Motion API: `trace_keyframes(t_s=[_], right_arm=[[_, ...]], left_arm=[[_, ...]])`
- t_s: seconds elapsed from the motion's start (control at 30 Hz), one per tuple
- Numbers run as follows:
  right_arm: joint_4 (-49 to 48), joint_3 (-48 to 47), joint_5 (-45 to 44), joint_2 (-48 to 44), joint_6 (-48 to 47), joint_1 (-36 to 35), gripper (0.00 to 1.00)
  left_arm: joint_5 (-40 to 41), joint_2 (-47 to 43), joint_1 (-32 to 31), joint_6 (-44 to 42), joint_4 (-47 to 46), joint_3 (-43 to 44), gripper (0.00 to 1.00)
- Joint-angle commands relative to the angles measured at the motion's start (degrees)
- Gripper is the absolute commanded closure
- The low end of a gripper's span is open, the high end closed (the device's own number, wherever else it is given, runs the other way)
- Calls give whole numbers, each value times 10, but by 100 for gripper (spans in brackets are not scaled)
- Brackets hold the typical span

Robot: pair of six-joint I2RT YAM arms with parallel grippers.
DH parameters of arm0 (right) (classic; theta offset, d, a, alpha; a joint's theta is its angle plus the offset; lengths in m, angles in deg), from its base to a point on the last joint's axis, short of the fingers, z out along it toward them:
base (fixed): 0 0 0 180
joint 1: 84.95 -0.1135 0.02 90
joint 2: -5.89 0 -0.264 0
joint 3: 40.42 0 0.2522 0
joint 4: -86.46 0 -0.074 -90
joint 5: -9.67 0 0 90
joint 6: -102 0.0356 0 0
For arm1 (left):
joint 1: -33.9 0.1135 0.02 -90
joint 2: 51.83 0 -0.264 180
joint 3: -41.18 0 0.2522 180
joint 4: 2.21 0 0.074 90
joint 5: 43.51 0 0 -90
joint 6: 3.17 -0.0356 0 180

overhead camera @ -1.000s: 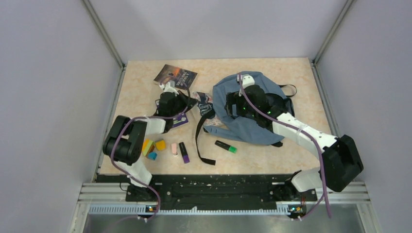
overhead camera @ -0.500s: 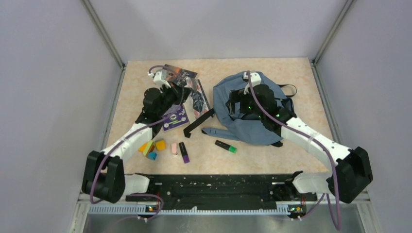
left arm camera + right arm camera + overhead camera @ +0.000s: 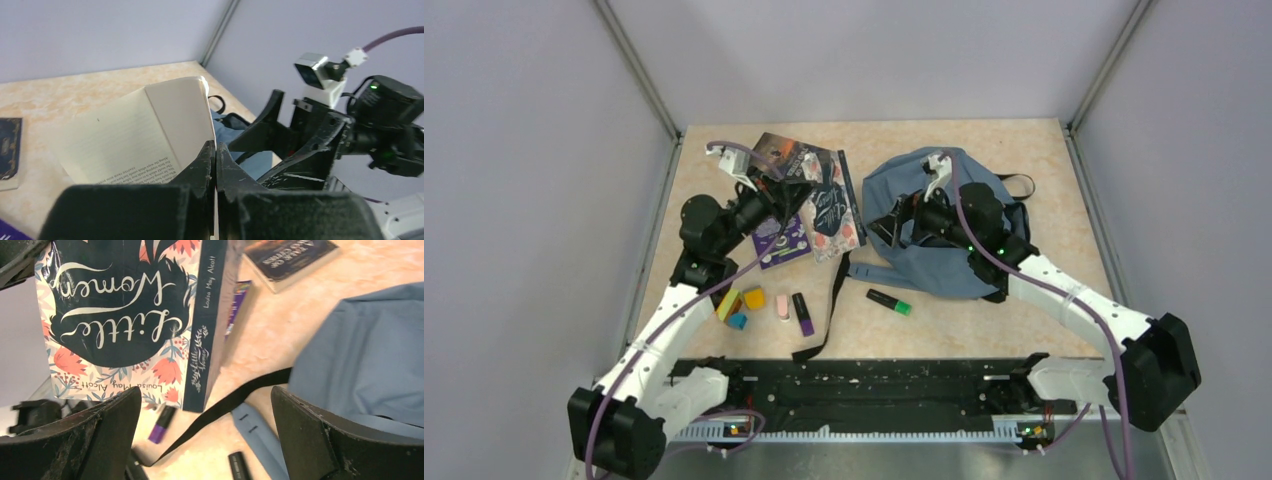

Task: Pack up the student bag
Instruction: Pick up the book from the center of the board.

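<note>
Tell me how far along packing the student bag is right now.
Early. Nothing shows inside the student bag yet. In hand: the left gripper is shut on the Little Women book, held up beside the bag, with the right gripper open facing it. Left on the table: a dark book, a purple book, the green-capped marker, a purple highlighter and small coloured pieces.

Beige marbled tabletop (image 3: 964,320); pale lilac walls (image 3: 524,150)
</note>
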Motion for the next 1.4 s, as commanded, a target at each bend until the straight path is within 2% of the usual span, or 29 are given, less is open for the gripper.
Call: trace_keyframes(t_s=[0.0, 0.2, 0.37, 0.7, 0.73, 0.87, 0.97, 1.1, 1.23, 1.3, 1.37], right_arm=[[-121, 17, 104, -4, 42, -2, 1], [-173, 52, 173, 4, 65, -3, 1], [-204, 72, 194, 7, 84, -5, 1], [-239, 41, 258, 33, 95, -24, 4], [-242, 40, 259, 31, 96, -25, 7], [-252, 38, 251, 15, 98, -25, 37], [-253, 37, 239, -1, 97, -25, 72], [-224, 42, 193, -41, 77, -25, 100], [-189, 50, 157, -93, 47, -25, 100], [-173, 49, 158, -109, 37, -24, 100], [-167, 51, 161, -123, 34, -25, 100]], left_arm=[[-57, -38, 1, 28, -99, 31, 100], [-109, -20, -1, 125, -222, -1, 100], [-123, -26, -11, 129, -255, -1, 100], [-139, -34, -43, 127, -284, 14, 100], [-140, -35, -45, 128, -289, 14, 100], [-148, -36, -51, 129, -296, 12, 100], [-144, -37, -52, 129, -299, 3, 100], [-88, -62, -52, 84, -263, -31, 100], [-1, -91, -52, 16, -115, -29, 100], [25, -94, -53, -18, -44, -16, 94], [37, -91, -53, -35, -12, -13, 83]])
